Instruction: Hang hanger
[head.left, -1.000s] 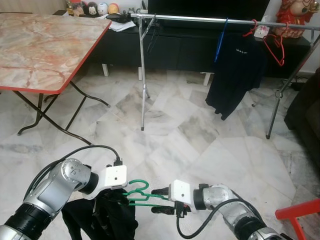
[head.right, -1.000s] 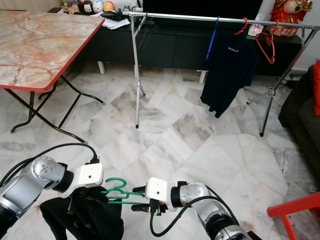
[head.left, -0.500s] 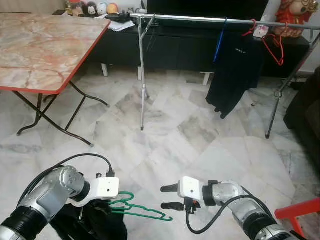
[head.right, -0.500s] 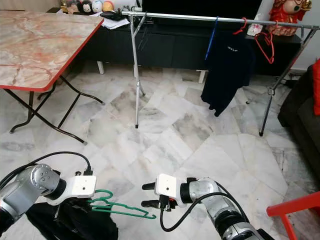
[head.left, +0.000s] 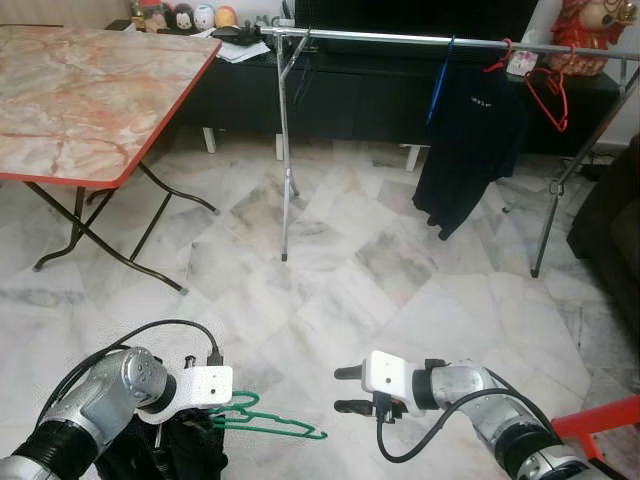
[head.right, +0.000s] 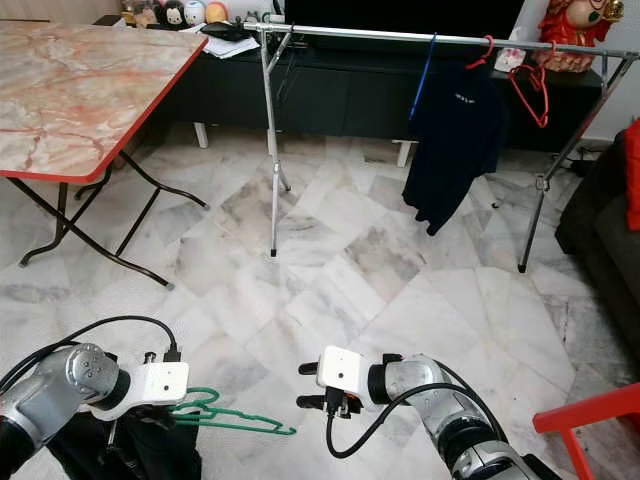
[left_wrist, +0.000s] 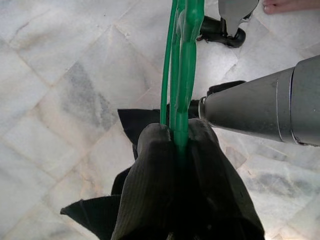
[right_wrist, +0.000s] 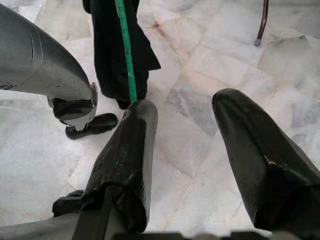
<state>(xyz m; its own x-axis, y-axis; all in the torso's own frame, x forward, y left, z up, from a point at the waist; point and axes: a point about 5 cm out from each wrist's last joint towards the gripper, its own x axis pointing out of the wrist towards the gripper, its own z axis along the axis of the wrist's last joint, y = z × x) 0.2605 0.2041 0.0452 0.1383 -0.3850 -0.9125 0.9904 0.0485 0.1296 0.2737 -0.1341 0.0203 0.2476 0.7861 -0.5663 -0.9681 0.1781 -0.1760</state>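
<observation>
1. Gripping a green hanger (head.left: 268, 424) low over the marble floor (head.left: 340, 270), the left gripper (left_wrist: 180, 150) has its fingers clenched on the plastic, with a black garment (head.left: 185, 455) bunched beneath it.
2. Just beside the hanger's free end, the right gripper (head.left: 350, 389) hovers with fingers (right_wrist: 125, 150) spread and released, holding nothing.
3. Well beyond both arms stands a metal clothes rail (head.left: 400, 40) carrying a dark shirt (head.left: 470, 150) and a red hanger (head.left: 550, 95); a marble-patterned worktop (head.left: 90, 90) sits to the robot's left.
</observation>
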